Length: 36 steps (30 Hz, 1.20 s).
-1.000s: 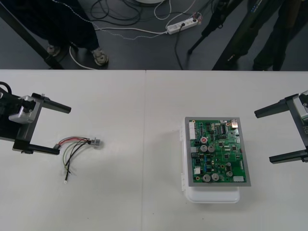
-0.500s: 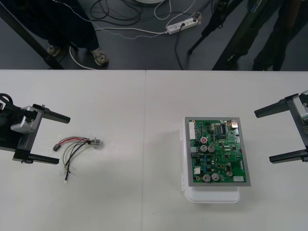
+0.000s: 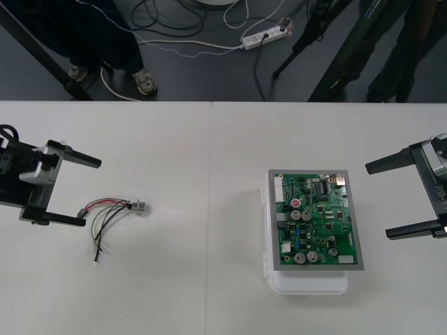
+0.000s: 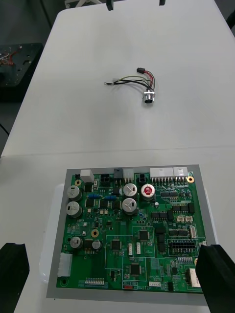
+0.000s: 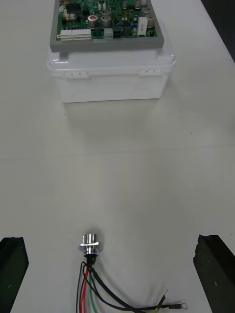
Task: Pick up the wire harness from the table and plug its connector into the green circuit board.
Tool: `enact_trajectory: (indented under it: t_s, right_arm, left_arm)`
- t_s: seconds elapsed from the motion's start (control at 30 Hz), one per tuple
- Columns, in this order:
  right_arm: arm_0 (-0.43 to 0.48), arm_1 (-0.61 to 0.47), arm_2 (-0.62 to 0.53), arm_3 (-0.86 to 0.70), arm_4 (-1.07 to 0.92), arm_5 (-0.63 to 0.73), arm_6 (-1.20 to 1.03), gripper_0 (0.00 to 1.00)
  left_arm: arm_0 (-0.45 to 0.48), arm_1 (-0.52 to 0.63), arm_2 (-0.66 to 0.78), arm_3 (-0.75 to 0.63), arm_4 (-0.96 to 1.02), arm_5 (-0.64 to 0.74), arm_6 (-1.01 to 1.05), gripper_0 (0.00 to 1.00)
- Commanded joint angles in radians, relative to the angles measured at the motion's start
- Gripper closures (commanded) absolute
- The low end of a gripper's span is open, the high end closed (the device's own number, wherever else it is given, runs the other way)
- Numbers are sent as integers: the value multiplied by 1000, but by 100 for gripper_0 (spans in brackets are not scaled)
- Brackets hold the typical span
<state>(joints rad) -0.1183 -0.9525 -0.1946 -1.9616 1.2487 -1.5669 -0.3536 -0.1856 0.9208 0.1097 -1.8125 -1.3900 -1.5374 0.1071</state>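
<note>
While the tabletop [image 3: 209, 174] holds the green circuit board [image 3: 314, 220] at its right, both arms' jaws stand wide open, empty; pickup looks unstarted, so I must bring the left jaws over the wire harness [image 3: 112, 213] lying just beside them.

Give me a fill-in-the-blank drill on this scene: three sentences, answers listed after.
1. The wire harness lies on the ____, close to the left tool.
2. The green circuit board rests on a ____ base.
3. The left tool and the right tool both have their fingers ____.
Answers: table; white; open.
</note>
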Motion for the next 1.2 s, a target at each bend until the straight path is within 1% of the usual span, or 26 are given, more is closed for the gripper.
enact_trajectory:
  t_s: [0.03,0.23,0.37,0.43,0.63,0.83,1.2]
  right_arm:
    - [19,18,3,13,-60,18,13,0]
    - [23,95,3,29,-94,19,21,0]
    - [26,150,3,29,-100,21,22,0]
    - [32,172,3,30,-107,27,22,0]
    - [52,281,1,32,-127,41,15,0]
    - [45,367,1,30,-127,45,5,0]
    - [23,417,-19,32,-130,53,21,0]
  left_arm:
    - [-83,23,-1,-1,-41,-33,-165,0]
    - [-160,81,-93,-1,-57,-33,-300,0]
    - [-192,112,-128,-1,-67,-33,-377,0]
    - [-207,118,-137,-1,-78,-33,-422,0]
    - [-262,136,-176,-1,-119,-33,-604,0]
    - [-319,151,-240,-1,-136,-33,-781,0]
    - [-410,201,-378,-2,-144,-33,-1083,0]
